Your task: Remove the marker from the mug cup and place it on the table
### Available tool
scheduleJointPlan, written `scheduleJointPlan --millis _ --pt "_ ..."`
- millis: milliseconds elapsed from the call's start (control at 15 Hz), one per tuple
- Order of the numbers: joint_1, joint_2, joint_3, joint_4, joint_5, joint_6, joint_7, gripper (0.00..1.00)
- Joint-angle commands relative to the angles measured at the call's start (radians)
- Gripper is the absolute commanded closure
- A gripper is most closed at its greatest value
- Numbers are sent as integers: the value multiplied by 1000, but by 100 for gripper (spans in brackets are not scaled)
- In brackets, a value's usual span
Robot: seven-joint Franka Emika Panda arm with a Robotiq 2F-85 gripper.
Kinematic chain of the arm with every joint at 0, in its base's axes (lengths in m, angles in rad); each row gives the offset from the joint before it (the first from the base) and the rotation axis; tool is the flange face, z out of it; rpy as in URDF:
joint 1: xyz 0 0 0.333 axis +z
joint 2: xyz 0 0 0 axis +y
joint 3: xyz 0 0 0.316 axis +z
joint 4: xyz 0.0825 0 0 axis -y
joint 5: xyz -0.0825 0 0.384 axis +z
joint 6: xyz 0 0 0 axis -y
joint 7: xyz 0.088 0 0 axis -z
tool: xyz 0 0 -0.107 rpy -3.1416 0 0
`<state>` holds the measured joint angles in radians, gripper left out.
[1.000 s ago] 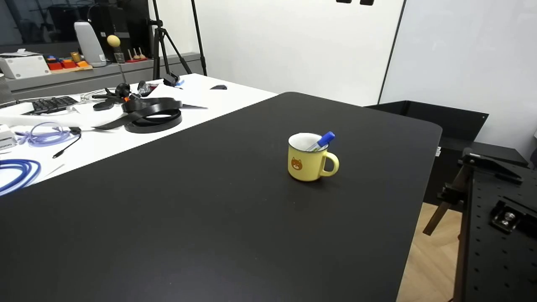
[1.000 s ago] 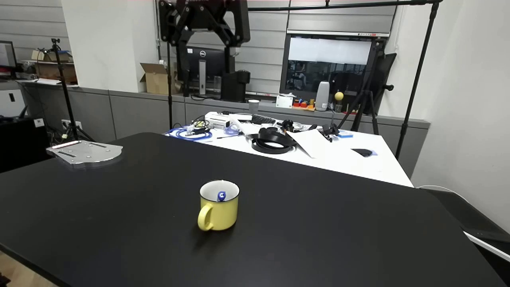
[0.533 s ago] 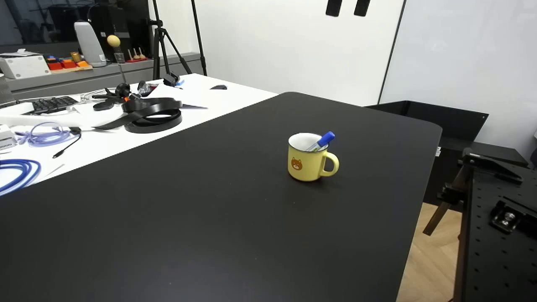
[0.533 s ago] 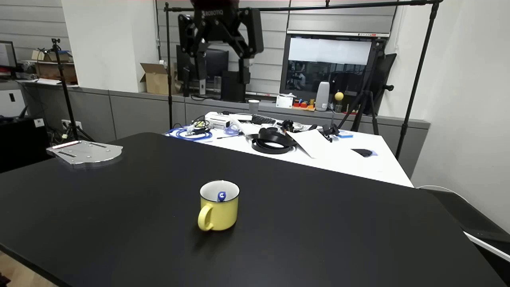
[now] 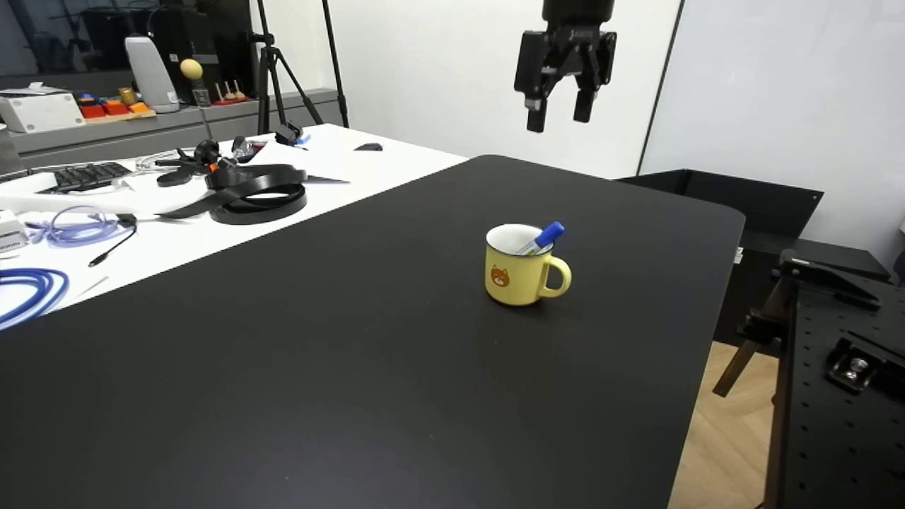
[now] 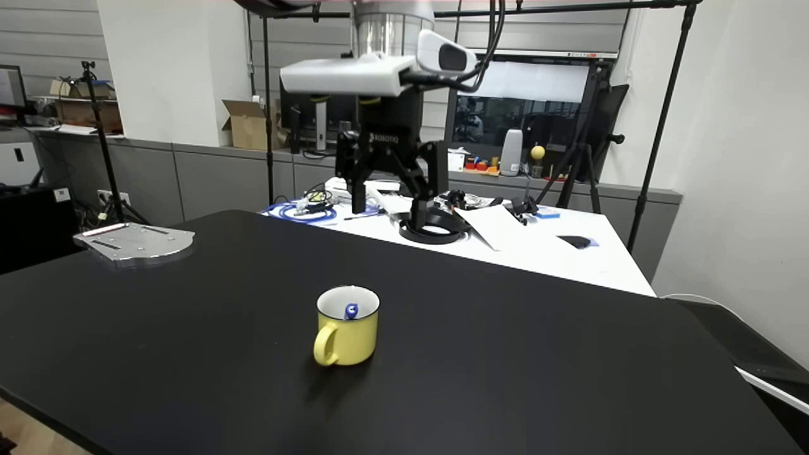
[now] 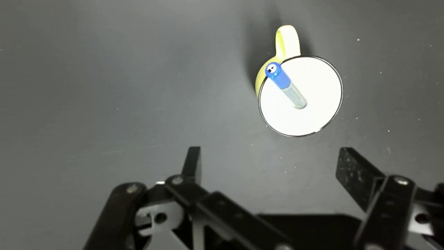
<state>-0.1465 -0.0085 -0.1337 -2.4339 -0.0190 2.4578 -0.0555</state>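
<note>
Ops: Status?
Me: The marker (image 7: 287,85) is inside the mug cup (image 5: 520,281), tilted, blue end rising above the rim near the handle.
Ops: And the mug cup?
Me: Upright on the black-topped table (image 5: 318,367), yellow outside, white inside.
Ops: You?
Me: My gripper (image 5: 559,119) hangs higher than the mug cup, well apart from it, pointing down in both exterior views. My fingers (image 7: 352,170) are spread wide, holding nothing.
Ops: Farther out?
Me: In an exterior view, a glossy plate (image 6: 136,243) at the table's edge, beyond the mug cup and left of it. In both exterior views, a white table (image 6: 600,262) well apart from the mug cup, carrying a black strap coil (image 5: 293,199) and a keyboard (image 5: 92,177).
</note>
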Motion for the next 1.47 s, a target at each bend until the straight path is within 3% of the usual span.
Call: scheduleJointPlan --millis 0,333,733,1400 --pt "19 127 14 111 11 -59 23 0" --pt "29 230 43 175 69 -135 -15 0" --pt "30 283 67 172 107 -193 -31 0" --pt "7 330 57 163 120 -203 -35 0"
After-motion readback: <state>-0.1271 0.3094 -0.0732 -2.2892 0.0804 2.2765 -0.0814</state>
